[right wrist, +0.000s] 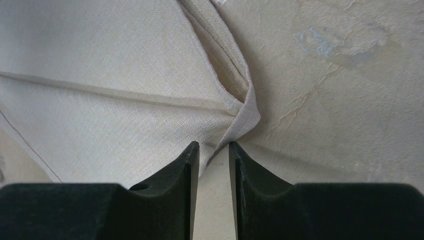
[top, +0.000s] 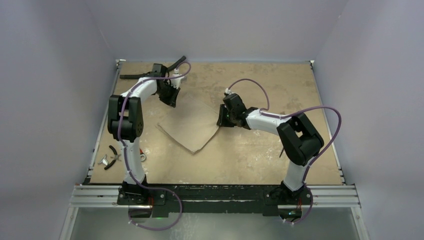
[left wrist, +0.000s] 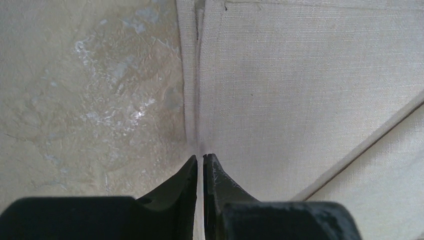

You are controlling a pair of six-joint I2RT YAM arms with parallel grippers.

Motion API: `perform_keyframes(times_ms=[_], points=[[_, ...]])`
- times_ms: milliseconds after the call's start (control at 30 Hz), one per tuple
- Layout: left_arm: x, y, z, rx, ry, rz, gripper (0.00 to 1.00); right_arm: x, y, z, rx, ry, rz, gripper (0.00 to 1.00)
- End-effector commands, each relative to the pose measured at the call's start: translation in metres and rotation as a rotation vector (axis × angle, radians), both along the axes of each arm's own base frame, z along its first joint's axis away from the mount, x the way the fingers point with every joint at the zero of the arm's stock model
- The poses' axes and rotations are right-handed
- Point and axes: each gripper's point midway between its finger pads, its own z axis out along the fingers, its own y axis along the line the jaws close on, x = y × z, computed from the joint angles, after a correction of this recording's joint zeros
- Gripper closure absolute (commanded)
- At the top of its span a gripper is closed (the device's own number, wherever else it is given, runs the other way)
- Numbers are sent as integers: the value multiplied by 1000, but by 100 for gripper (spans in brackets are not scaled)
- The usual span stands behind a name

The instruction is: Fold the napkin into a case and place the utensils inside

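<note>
1. The overhead view alone shows the whole napkin. It lies flat on the surface between the two hands, with a fold already laid across it.
2. In that view the left hand is on the cloth's far-left part and the right hand is on its right corner.
3. One corner of the napkin points toward the arm bases. Its widest span runs from its left corner to the right hand.
4. Only the left wrist view shows that hand's grip. Its fingers are pressed almost together, pinching the napkin's hemmed edge, which runs straight ahead from the tips. The cloth spreads to the right of the fingers and bare surface lies to their left.
5. Only the right wrist view shows the right hand close up. Its fingers stand a little apart, and the puckered corner of the napkin sits just ahead of and between the tips. The cloth fans out ahead and to the left.
6. The overhead view also shows a black hose just beyond the left hand. Small items lie well behind that hand and include black-handled pliers.
</note>
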Motion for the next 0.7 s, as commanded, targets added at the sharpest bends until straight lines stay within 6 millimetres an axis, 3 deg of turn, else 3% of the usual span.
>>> perform_keyframes(times_ms=[0,167,400,667], points=[[6,4,-5,13,-37,17,92,16,-3,21,-5,-69,-71,69],[-3,8,-17,36,-24,11,93,19,-21,23,-88,-80,-130,65],[-11,7,-26,29,4,9,95,15,-7,20,-7,-58,-108,68],[-21,9,-32,35,27,-2,96,3,8,21,95,-3,-88,100]])
